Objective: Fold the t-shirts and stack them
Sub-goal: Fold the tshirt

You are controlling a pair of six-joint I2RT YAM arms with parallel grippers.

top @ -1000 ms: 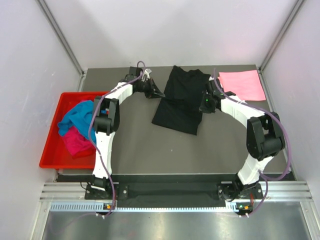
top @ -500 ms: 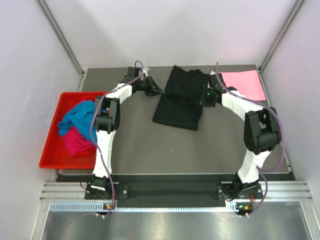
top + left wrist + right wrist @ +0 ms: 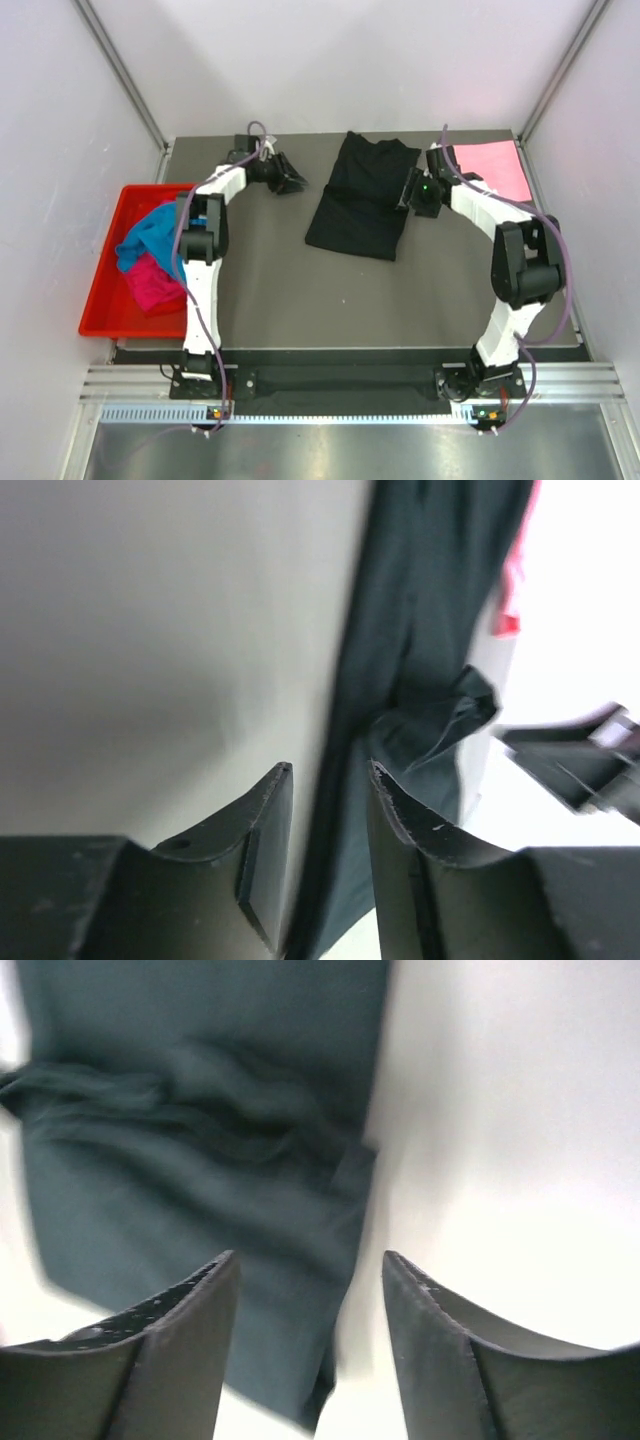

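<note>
Left arm (image 3: 200,300) and right arm (image 3: 500,335): white shells, black joints, purple-grey cables (image 3: 570,300), green light (image 3: 424,186) on right wrist, scuffed black fingers (image 3: 265,830).

No words, numbers or signs can be read here. The black t-shirt (image 3: 360,195) on the bench (image 3: 270,290) shows only plain cloth. Near the bench's front edge, a pale strip (image 3: 300,413) has tiny marks, too small to read.

Red tray (image 3: 97,312) — beside table's (image 3: 280,285) left edge.
</note>
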